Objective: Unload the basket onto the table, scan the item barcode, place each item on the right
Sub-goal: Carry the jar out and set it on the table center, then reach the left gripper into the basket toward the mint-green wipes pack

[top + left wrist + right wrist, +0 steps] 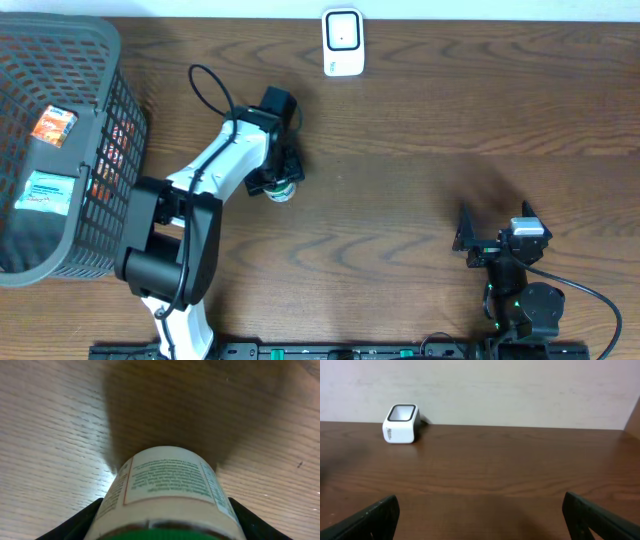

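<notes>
Overhead: one labelled jar (170, 485) with a green cap stands upright, centre-left of the surface (420, 200), gripped by the left pincer (276, 180). Right pincer (480, 502) gapes wide, empty. One white scanner (342, 42) at far edge. One basket (100, 110) at left, two packets (53, 125) showing on top.

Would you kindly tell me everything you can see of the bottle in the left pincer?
The bottle is small and round, wrapped in a pale paper-like label of fine print too blurred to read, with a green cap end nearest the wrist camera. The left pincer holds it, dark fingers against both sides, over the wooden table, left of centre. No barcode shows.
</notes>
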Robot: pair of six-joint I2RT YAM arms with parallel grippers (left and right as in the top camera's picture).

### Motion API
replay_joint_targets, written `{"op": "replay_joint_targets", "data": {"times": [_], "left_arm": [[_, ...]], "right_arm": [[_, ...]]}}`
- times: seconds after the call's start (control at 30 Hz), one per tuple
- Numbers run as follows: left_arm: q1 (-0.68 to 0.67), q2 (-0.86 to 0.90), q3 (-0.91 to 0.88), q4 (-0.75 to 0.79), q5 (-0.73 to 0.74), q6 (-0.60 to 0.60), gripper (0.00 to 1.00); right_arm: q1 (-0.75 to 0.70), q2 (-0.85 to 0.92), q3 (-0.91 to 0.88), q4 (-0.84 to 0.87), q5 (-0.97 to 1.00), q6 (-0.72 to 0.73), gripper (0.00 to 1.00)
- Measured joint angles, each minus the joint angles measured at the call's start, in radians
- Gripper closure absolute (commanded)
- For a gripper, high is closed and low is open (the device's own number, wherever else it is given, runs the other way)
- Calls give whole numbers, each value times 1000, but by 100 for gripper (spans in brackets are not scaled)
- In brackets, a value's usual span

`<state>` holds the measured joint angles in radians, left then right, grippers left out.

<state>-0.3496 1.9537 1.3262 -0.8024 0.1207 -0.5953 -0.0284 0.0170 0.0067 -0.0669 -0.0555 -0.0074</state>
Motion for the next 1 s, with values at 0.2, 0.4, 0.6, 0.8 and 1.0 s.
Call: {"op": "replay_joint_targets", "data": {"times": [0.2,0.4,0.6,0.8,1.0], "left_arm": [[-6,27,1,21,-4,-11,2],[-6,12,13,11,-4,-10,2],[-6,-175,76,-5,-4,40,2],[-5,-465,97,-4,-89,99,2],[1,-695,99,6,-301,106,2]], "right_arm": [[0,0,0,0,0,0,1],[0,0,0,0,0,0,1],[0,0,0,0,0,0,1],[0,0,0,0,0,0,1],[0,0,0,0,0,0,1]]}}
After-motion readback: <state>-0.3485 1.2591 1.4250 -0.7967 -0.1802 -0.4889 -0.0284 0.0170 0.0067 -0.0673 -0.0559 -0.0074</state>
